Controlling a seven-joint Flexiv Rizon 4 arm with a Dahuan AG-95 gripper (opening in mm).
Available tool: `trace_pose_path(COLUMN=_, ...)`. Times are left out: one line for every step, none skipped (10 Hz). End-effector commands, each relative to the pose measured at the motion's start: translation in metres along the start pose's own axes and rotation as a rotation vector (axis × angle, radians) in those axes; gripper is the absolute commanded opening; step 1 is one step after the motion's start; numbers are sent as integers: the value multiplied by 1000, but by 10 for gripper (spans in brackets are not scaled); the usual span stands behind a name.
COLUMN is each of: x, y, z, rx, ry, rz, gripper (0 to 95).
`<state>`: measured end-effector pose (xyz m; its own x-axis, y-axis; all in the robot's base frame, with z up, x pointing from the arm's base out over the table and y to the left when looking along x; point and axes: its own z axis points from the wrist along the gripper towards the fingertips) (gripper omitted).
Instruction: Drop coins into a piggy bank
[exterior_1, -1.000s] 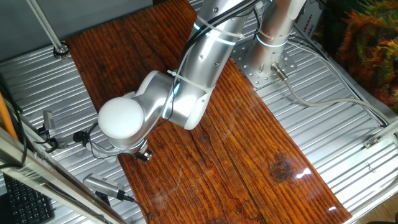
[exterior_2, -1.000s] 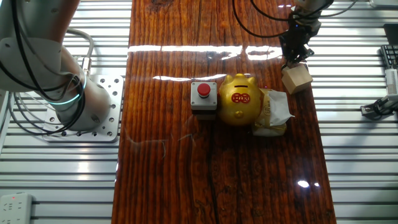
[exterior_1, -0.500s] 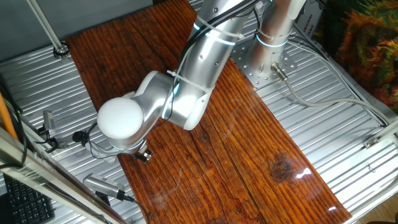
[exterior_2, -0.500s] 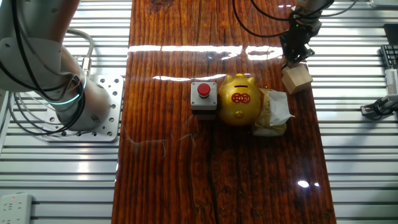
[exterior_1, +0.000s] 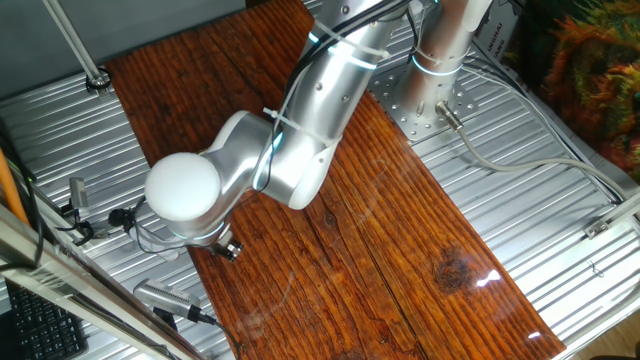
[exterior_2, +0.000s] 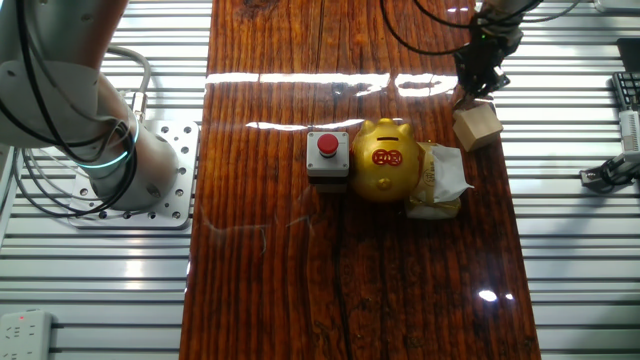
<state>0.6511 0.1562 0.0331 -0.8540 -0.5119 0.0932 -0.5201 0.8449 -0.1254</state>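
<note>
The piggy bank (exterior_2: 387, 159) sits near the middle of the dark wooden tabletop (exterior_2: 300, 280), a shiny gold pig with a red emblem on its body. On one side it touches, or nearly touches, a white-topped box with a red button (exterior_2: 328, 154); on the other it presses against a crumpled pale wrapper (exterior_2: 438, 180). Just beyond the wrapper, toward the far edge of the board, lies a light wooden block (exterior_2: 476, 126), tilted a little out of line with the grain. The gripper (exterior_2: 474, 88) hangs directly over the block's far corner — dark, narrow, its tip right at the block's upper edge, though contact is not clear. Whether its fingers are spread or pinched together cannot be told from here; they merge into one dark shape. In the opposite view the arm's big silver elbow (exterior_1: 240, 175) hides all these things, and only bare board and the grooved metal frame (exterior_1: 560, 240) around it show.
</note>
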Motion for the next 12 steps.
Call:
trace_pose_path(x=-1, y=0, z=-7, rx=-10, ry=6, rz=6, gripper=0)
trace_pose_path(x=-1, y=0, z=-13, rx=-13, ry=4, rz=11, gripper=0)
trace_pose_path(x=-1, y=0, z=-19, rx=-21, ry=0, rz=20, gripper=0)
trace_pose_path(x=-1, y=0, z=-21, rx=-23, ry=-2, rz=23, gripper=0)
trace_pose_path(x=0, y=0, z=-29, rx=-29, ry=-5, rz=33, gripper=0)
trace_pose_path(x=1, y=0, z=-38, rx=-32, ry=-8, rz=47, gripper=0)
trace_pose_path(x=3, y=-1, z=-43, rx=-30, ry=-17, rz=64, gripper=0)
trace_pose_path(x=7, y=-2, z=-46, rx=-29, ry=-27, rz=81, gripper=0)
trace_pose_path(x=12, y=-6, z=-50, rx=-33, ry=-40, rz=96, gripper=0)
trace_pose_path(x=23, y=-13, z=-57, rx=-37, ry=-50, rz=109, gripper=0)
trace_pose_path(x=32, y=-22, z=-64, rx=-46, ry=-61, rz=114, gripper=0)
trace_pose_path(x=46, y=-33, z=-75, rx=-47, ry=-69, rz=123, gripper=0)
